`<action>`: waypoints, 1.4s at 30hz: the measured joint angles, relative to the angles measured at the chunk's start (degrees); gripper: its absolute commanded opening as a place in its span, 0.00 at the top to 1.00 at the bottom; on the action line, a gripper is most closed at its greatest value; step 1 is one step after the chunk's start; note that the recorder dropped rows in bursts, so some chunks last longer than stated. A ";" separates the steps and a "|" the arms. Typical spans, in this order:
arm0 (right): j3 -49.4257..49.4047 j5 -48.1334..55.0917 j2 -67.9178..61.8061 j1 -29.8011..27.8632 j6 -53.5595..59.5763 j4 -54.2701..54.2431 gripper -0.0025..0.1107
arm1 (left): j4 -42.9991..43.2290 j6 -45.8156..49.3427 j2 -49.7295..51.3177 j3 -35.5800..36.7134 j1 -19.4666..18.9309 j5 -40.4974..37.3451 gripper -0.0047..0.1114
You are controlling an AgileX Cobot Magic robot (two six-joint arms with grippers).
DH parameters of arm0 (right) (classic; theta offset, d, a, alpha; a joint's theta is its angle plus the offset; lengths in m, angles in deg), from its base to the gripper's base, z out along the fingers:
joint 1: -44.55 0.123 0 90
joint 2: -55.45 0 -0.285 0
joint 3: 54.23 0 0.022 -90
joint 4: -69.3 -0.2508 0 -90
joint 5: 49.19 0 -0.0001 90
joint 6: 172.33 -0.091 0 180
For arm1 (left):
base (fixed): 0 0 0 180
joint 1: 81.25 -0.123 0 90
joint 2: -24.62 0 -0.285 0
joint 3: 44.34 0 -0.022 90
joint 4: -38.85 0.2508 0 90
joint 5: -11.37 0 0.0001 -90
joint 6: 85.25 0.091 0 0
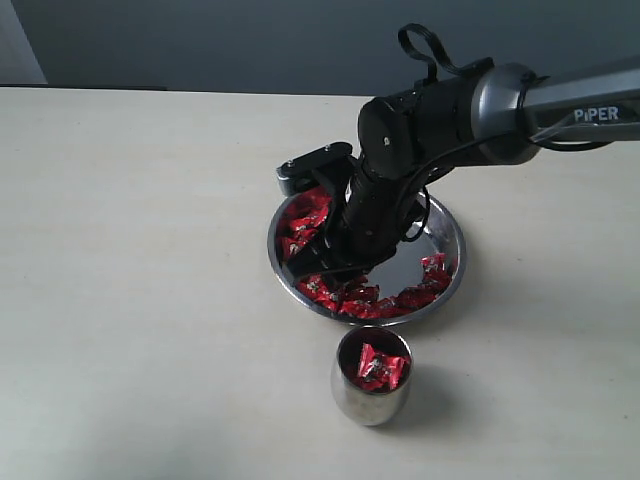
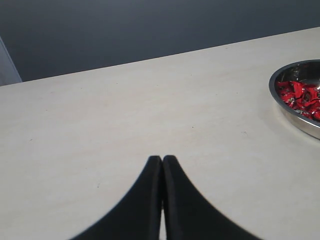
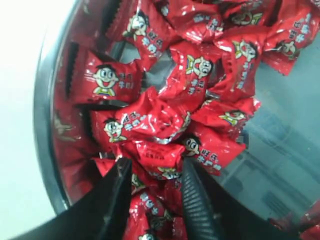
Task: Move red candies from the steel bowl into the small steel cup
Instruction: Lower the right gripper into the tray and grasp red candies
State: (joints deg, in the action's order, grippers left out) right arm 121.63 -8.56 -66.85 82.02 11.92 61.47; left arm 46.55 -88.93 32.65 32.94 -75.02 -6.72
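Tightly around right tool point(image 3: 156, 165), red candies point(image 3: 195, 65).

Up close, the red candies point(image 3: 150, 122) lie heaped in the steel bowl point(image 3: 42, 120), crowded against its curved rim, each shiny wrapper printed with a little cartoon face. The right tool point(image 3: 157, 167) is down in the heap, its two black fingers point(image 3: 116, 202) standing apart with a crumpled candy right at their tips and more wrappers between them. To one side of the pile the bowl's bare floor shows, mirror-bright and catching the red. Beyond the rim lies the pale counter point(image 3: 15, 130), washed out by light
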 measured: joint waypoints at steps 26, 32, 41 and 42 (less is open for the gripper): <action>0.00 -0.23 0.00 0.00 -0.02 2.66 0.68 | 0.00 0.00 0.00 0.00 0.00 0.00 0.96; 0.00 -0.54 0.00 0.00 -0.02 1.24 0.68 | 0.00 0.00 0.00 0.00 0.00 0.00 0.96; 0.00 -1.24 0.00 0.00 -0.02 0.34 0.68 | 0.00 0.00 0.00 0.00 0.00 0.00 0.96; 0.00 -1.24 0.00 0.00 -0.02 0.23 0.68 | 0.00 0.00 0.00 0.00 0.00 0.00 0.96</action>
State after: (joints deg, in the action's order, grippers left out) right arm 121.63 -9.79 -66.85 82.02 11.90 61.70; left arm 46.55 -88.93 32.65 32.94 -75.02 -6.72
